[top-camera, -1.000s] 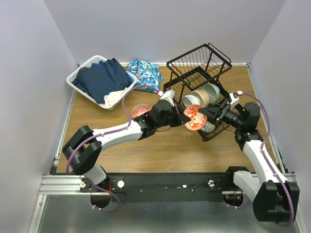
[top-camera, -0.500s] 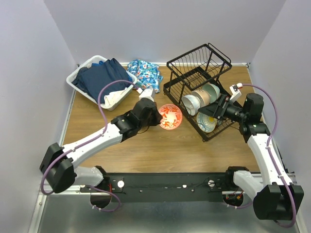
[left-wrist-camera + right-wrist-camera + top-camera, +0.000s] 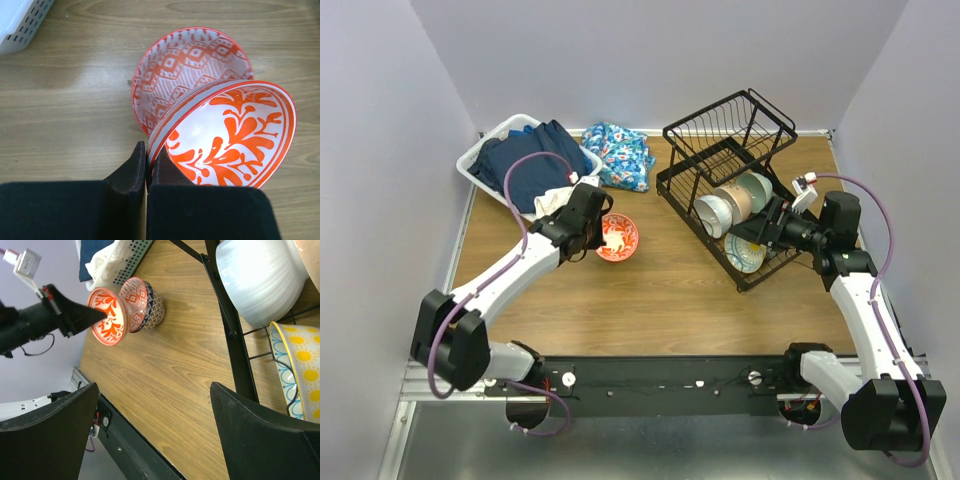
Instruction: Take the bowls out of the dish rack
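My left gripper point(image 3: 147, 165) is shut on the rim of a red-orange floral bowl point(image 3: 230, 135), one finger inside and one outside. The bowl point(image 3: 620, 238) hangs tilted over a red patterned bowl point(image 3: 185, 60) that stands on the table. The black dish rack point(image 3: 730, 150) at the back right holds a white bowl point(image 3: 713, 213), a tan bowl point(image 3: 735, 200), a mint green bowl point(image 3: 757, 187) and a yellow bowl with a teal rim point(image 3: 300, 370). My right gripper point(image 3: 155, 410) stands open and holds nothing, above the bowls in the rack.
A white laundry basket point(image 3: 480, 150) with dark blue clothes stands at the back left. A blue floral cloth point(image 3: 620, 150) lies beside it. Grey walls close in the table on three sides, and a black rail runs along the near edge.
The right gripper has let go of the floral bowl and opened wide. The left arm has carried that bowl leftwards to the patterned bowl.
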Motion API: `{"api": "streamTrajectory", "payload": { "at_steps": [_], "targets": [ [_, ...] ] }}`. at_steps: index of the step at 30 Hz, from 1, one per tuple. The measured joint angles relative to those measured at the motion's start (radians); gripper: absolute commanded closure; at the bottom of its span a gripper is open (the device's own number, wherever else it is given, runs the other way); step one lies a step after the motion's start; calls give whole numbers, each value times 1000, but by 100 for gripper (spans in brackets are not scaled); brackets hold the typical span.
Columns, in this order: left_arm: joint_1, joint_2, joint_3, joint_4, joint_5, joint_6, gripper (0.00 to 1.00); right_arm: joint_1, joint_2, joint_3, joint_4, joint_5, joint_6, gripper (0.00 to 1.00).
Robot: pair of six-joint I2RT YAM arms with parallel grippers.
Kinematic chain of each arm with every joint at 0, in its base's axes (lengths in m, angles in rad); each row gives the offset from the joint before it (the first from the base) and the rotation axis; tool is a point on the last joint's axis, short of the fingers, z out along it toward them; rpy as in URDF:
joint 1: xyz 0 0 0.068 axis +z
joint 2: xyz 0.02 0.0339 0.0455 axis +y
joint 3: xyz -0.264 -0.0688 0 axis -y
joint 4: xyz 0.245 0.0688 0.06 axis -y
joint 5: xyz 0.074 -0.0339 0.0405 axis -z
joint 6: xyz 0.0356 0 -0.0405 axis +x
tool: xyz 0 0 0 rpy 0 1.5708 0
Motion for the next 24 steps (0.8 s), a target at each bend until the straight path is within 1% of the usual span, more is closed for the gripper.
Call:
{"api": "streamTrajectory", "payload": {
  "at_steps": [7, 11, 14, 17, 18, 24],
  "targets": [
    [54, 150, 96, -25, 5, 70, 100, 0, 0, 0, -26, 10, -20, 0],
    [66, 190, 130, -22, 15, 86, 100, 0, -2, 0, -45, 16, -26, 0],
    [72, 211, 139, -17, 28, 92, 96, 0, -6, 0, -51, 23, -31, 0],
    [72, 227, 139, -13, 44, 92, 90, 0, -12, 0, -52, 26, -31, 0],
    [72, 230, 139, -12, 48, 91, 84, 0, -13, 0, -52, 26, -31, 0],
    [74, 243, 138, 6, 82, 77, 62, 0, -19, 0, -53, 29, -32, 0]
  ]
}}
